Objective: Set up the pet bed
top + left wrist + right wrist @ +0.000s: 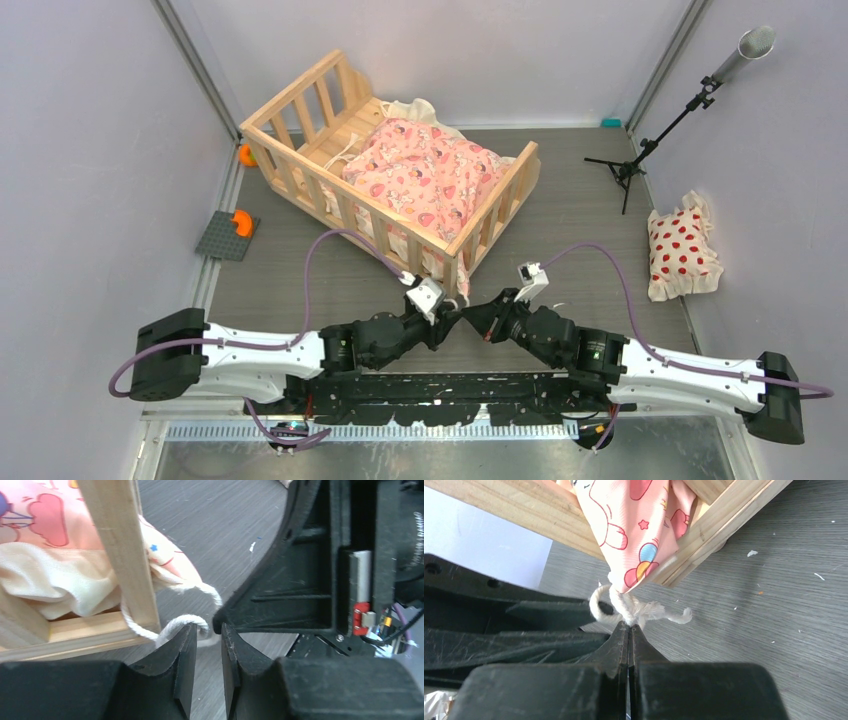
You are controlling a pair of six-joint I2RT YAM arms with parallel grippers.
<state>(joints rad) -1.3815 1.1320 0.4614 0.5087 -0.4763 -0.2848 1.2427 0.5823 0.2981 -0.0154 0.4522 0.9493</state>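
Right pincer is clamped shut on the cream tie hanging from the pink cushion just ahead of its tips. Left pincer sits tip-to-tip with it, jaws slightly apart with white cord in the gap. A cord loop round the corner slat touches one fingertip. Pet bed stands on the worktop directly ahead of both pincers, near corner just beyond the tips, cushion inside.
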